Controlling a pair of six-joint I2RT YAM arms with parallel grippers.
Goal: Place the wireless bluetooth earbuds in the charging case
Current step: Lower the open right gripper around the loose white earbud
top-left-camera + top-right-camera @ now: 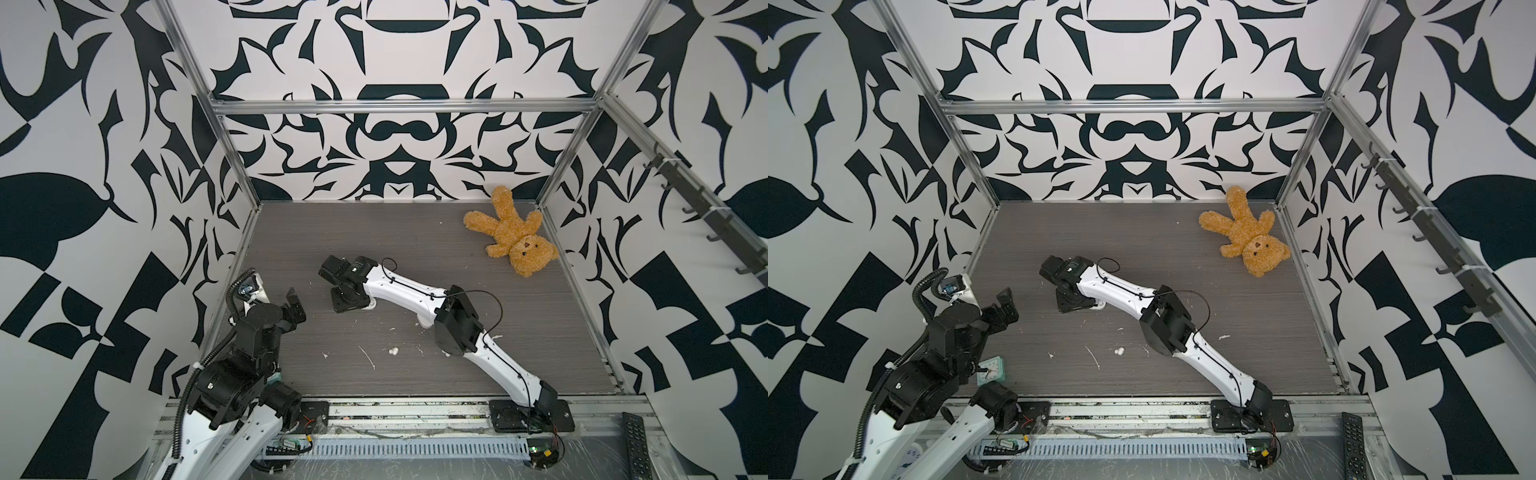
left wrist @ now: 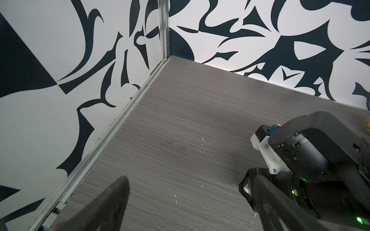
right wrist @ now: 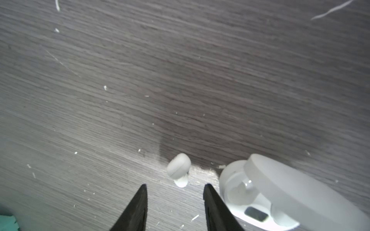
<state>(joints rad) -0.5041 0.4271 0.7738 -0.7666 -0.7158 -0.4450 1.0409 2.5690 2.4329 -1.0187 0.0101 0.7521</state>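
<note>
1. My right gripper (image 3: 175, 186) is released, its jaws apart with nothing between them.
2. One earbud (image 3: 178, 167) lies on the counter (image 3: 180, 80) just past the tips.
3. The open charging case (image 3: 260, 190) sits just beside one fingertip.
4. A second earbud (image 1: 393, 351) lies well apart.
5. My left gripper (image 2: 185, 179) hangs wide open, holding nothing.

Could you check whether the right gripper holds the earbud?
No, the earbud lies free on the table, ahead of the open right gripper.
</note>
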